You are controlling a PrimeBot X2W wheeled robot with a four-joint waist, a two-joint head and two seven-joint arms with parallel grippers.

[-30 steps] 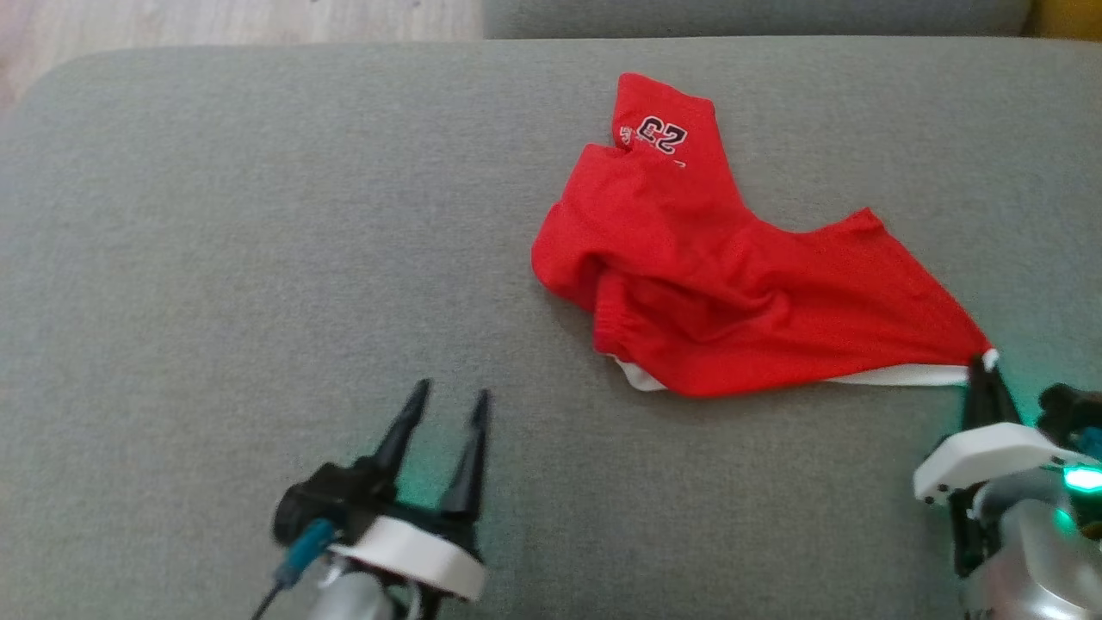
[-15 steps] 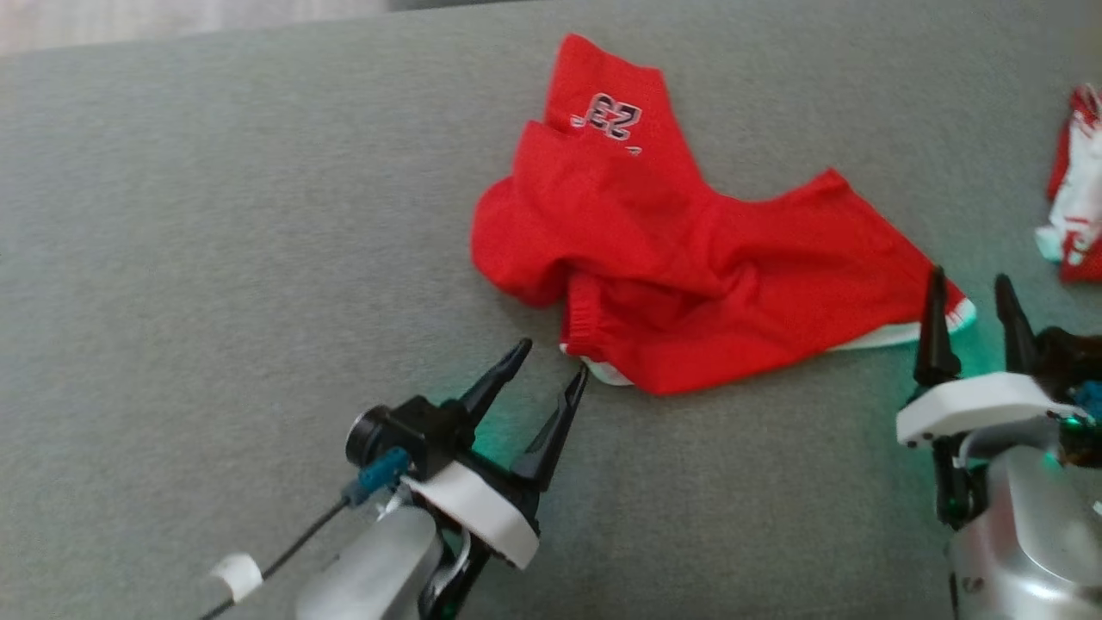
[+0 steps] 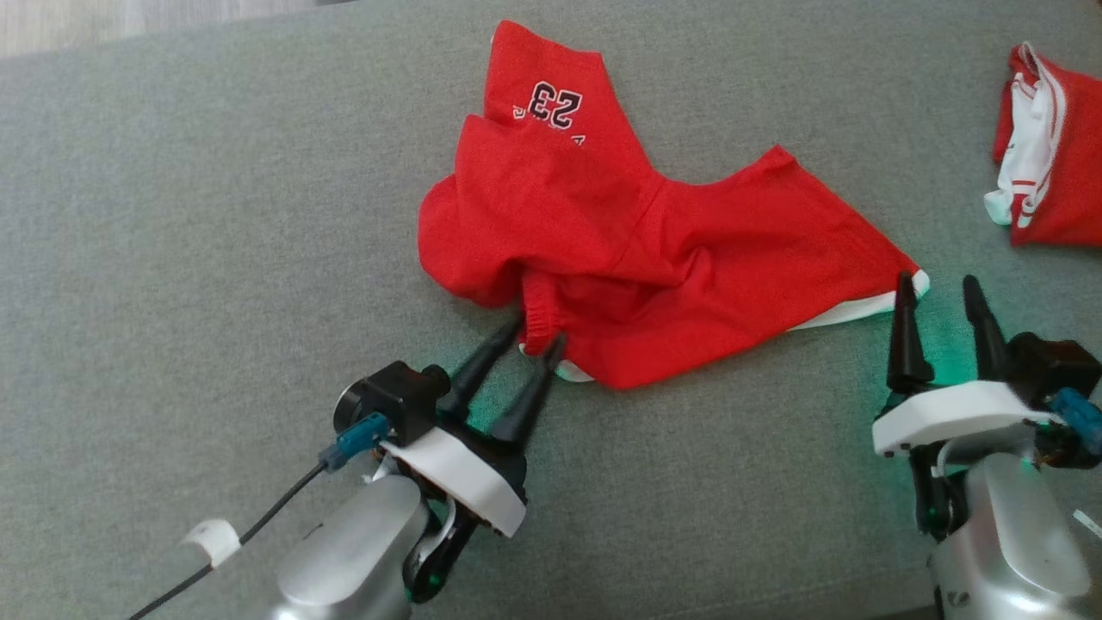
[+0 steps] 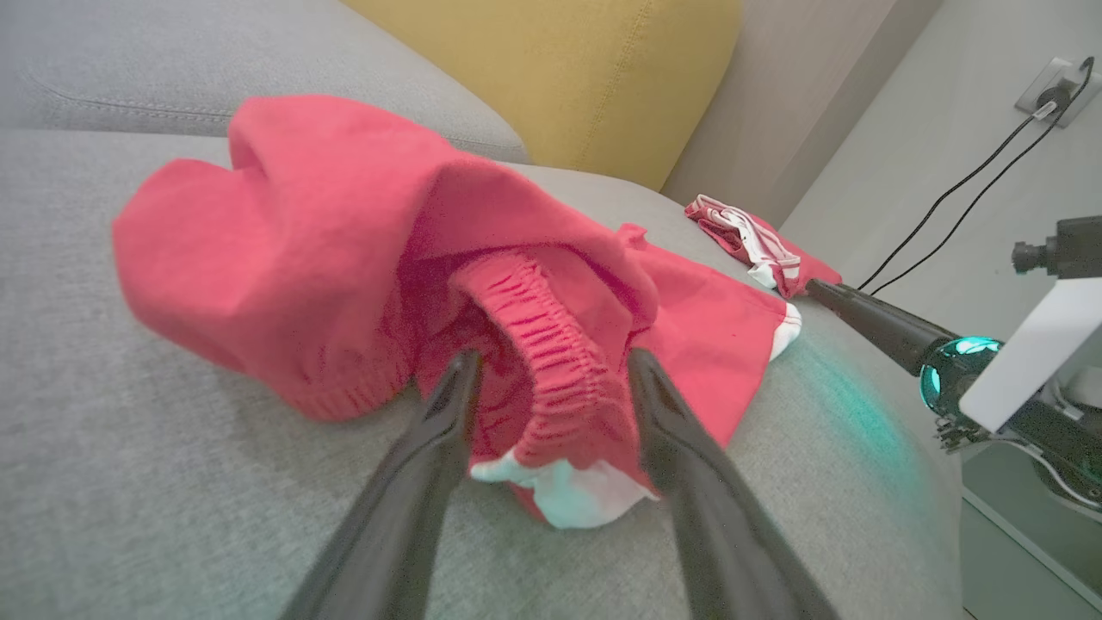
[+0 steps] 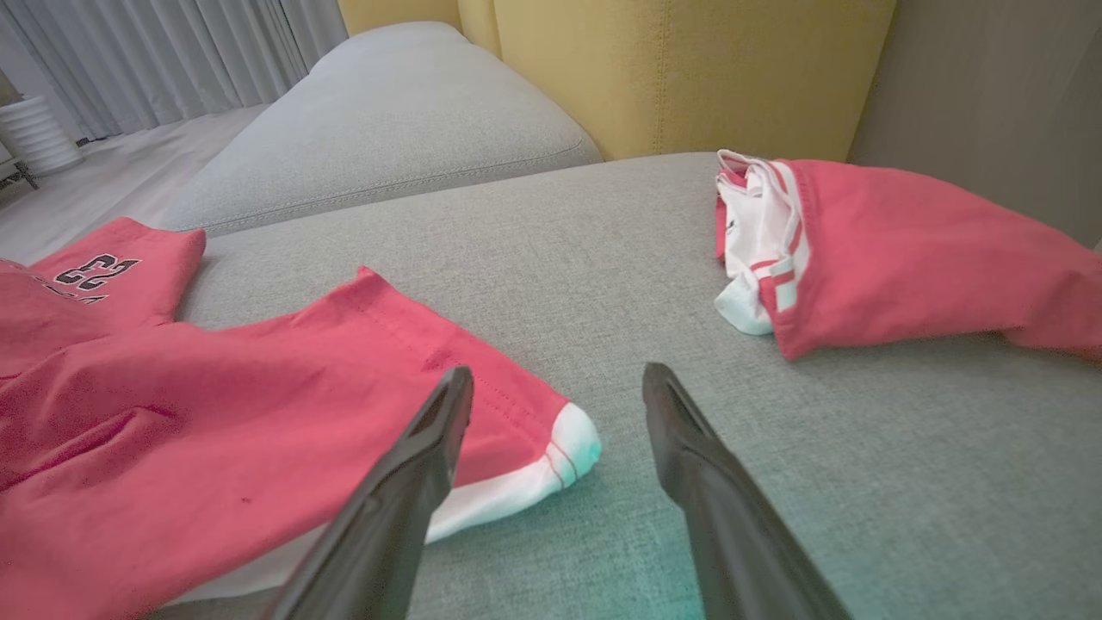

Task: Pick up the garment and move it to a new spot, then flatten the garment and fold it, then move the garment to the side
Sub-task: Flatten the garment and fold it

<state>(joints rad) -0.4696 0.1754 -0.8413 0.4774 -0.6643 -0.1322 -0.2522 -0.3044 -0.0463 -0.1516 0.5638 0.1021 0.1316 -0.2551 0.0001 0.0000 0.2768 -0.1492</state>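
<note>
Left pincer (image 3: 537,332), reaching up-right from its low forearm, gapes astride the gathered waistband of the crumpled red garment (image 3: 689,258), numbered 23, mid-cushion on the grey sofa (image 3: 215,215), while the upright right pincer (image 3: 937,284) gapes empty beside its white hem, and a second, folded red-and-white garment (image 3: 1059,172) lies far right.

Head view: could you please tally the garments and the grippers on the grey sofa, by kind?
Garments: 2, the red shorts and a red-and-white garment
Grippers: 2, the left gripper and the right gripper
Total: 4
</note>
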